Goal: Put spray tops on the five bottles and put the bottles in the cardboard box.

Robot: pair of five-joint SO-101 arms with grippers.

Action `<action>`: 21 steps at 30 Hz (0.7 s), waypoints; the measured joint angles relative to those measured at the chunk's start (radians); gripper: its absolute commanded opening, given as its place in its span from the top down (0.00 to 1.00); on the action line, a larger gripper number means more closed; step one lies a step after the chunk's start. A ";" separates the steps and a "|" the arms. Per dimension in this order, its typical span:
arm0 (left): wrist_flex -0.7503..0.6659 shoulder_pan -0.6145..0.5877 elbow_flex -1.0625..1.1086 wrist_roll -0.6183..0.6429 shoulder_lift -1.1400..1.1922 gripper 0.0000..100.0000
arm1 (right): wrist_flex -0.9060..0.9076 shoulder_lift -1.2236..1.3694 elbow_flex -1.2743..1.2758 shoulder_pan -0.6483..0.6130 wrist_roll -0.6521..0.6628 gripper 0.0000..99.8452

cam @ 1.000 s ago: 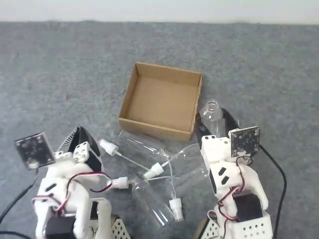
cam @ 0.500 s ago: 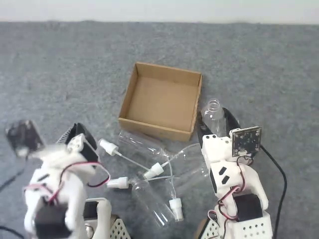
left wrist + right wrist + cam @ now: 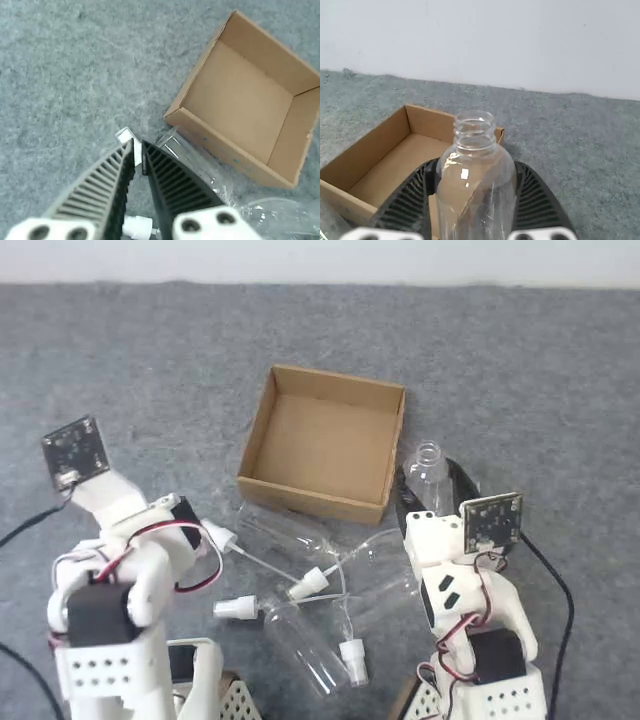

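My right gripper (image 3: 428, 498) (image 3: 472, 186) is shut on a clear bottle (image 3: 427, 472) (image 3: 474, 172). It holds the bottle upright, neck bare, just outside the right wall of the cardboard box (image 3: 310, 498) (image 3: 367, 150). My left gripper (image 3: 192, 518) (image 3: 137, 146) hangs shut, its fingers nearly together, right over a white spray top (image 3: 218, 535) (image 3: 125, 135) on the carpet near the box (image 3: 225, 150). Whether it touches the top I cannot tell. More clear bottles (image 3: 310, 645) lie between the arms.
Loose spray tops lie at the centre (image 3: 310, 583), near the left arm's base (image 3: 237, 607) and near the front (image 3: 353, 658). Two more bottles (image 3: 385, 575) lie by the box's front wall (image 3: 285, 530) and beside the right arm. Grey carpet stretches to the back and left.
The left gripper has turned, staying over the spray top near the box. The right arm and its bottle have stayed put.
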 measured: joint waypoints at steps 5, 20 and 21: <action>0.000 -0.038 0.000 -0.002 0.089 0.78 | 0.000 0.000 0.000 -0.003 0.000 0.99; -0.176 -0.060 0.118 0.075 0.414 0.83 | -0.002 0.000 0.000 -0.003 0.000 0.99; -0.187 -0.060 0.121 0.075 0.425 0.83 | -0.002 0.000 0.000 -0.003 0.000 0.99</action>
